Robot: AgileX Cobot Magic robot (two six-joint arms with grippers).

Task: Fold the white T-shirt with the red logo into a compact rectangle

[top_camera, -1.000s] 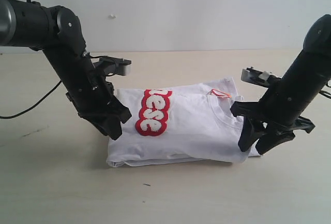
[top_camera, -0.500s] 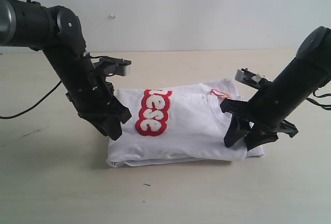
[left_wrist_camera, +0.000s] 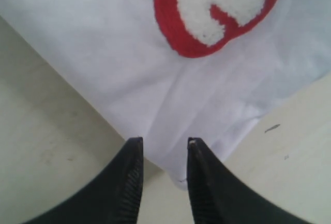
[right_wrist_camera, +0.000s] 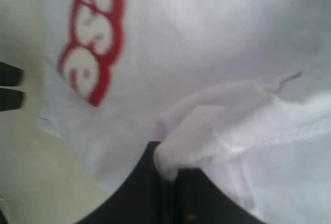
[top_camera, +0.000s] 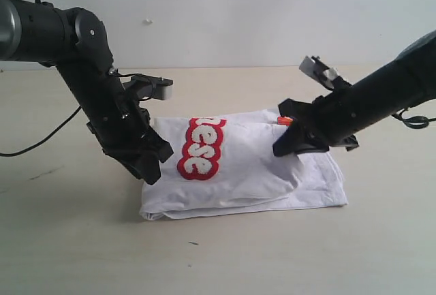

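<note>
The right gripper (top_camera: 281, 148) is pressed together, pinching a bunched fold of the white T-shirt (top_camera: 248, 169), which lies folded on the counter (top_camera: 225, 254) between both grippers. The left gripper (top_camera: 152, 172) is slightly spread, holding nothing, at the shirt's left edge, with the red logo (top_camera: 201, 148) just beside it.
</note>
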